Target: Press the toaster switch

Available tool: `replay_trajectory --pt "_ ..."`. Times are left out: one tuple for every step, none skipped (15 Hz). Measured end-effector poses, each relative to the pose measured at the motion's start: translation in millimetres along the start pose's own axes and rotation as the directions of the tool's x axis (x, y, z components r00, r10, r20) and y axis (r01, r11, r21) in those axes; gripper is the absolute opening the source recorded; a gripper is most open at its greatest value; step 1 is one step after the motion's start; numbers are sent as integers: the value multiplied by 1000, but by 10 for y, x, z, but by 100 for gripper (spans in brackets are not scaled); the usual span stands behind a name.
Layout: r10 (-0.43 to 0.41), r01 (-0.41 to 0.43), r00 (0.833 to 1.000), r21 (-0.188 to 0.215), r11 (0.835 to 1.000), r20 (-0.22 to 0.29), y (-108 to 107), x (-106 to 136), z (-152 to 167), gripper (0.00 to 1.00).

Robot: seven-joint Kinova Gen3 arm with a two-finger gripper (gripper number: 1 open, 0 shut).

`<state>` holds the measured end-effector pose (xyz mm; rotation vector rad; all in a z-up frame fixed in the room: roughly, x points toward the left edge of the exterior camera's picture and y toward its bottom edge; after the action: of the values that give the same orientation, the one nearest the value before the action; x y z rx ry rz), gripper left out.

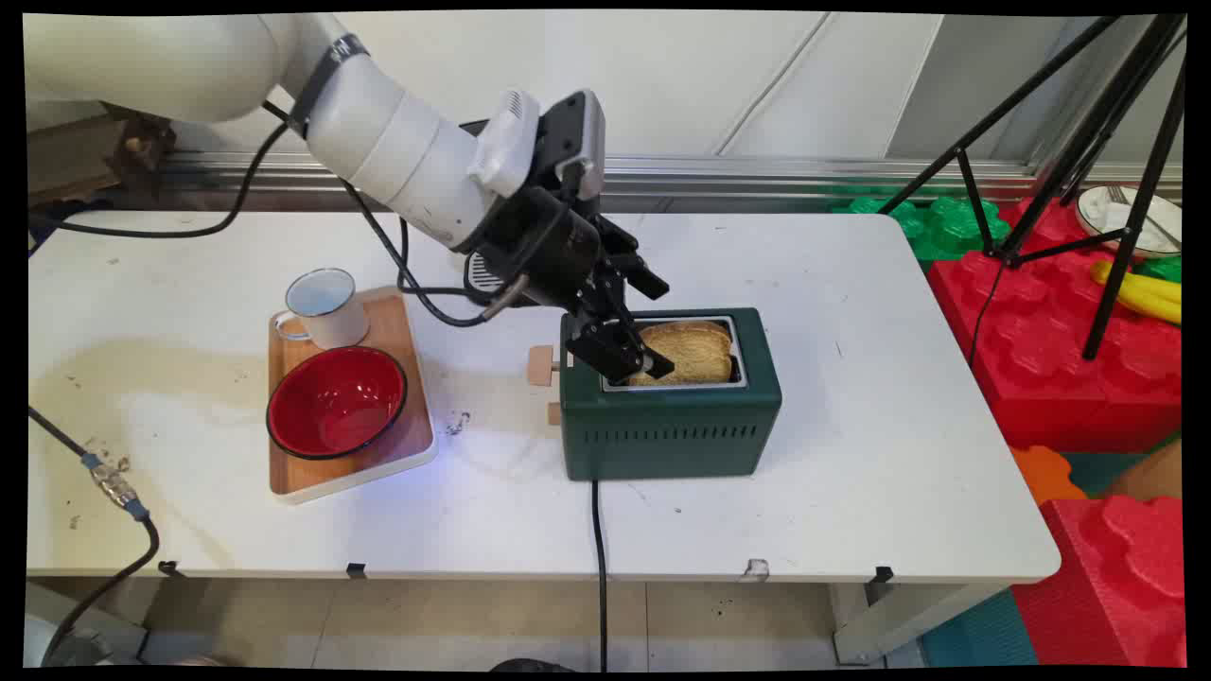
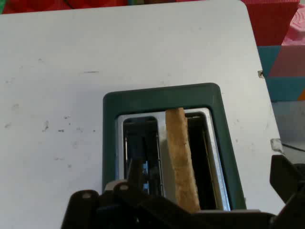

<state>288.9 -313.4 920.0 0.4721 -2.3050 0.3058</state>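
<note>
Main view: white tabletop, arm reaching in from upper left
Gripper: jaws low over the left end of the green toaster, spread apart with neither touching the toast
Toast: one browned slice standing upright in the toaster, its top clear of the opening
Hand view: toast edge-on in the right-hand slot of the toaster
Levers: two wooden knobs on the toaster's left end
Tray: wooden board left of the toaster, well apart
On the board: white enamel mug behind, red bowl in front
Cord: black cable running from the toaster over the near edge
</note>
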Motion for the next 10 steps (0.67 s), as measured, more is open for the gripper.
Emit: replay_trajectory --pt "0 0 1000 5 1000 -4 2 10 -44 100" --pt "-1 1 1000 10 1000 -8 5 13 -81 100" --pt "-2 2 1000 13 1000 -9 6 15 -105 100" --pt "-3 4 1000 17 1000 -12 9 15 -147 100" --pt "-6 7 1000 20 1000 -14 14 8 -192 100" --pt "-9 10 1000 24 1000 -15 18 -3 -245 100" --pt "-12 13 1000 27 1000 -15 22 -22 -295 100" --pt "-15 15 1000 30 999 -14 27 -45 -349 100" --pt "-18 19 1000 33 999 -10 35 -85 -404 100" --pt "-19 20 1000 34 999 -6 41 -119 -446 100"
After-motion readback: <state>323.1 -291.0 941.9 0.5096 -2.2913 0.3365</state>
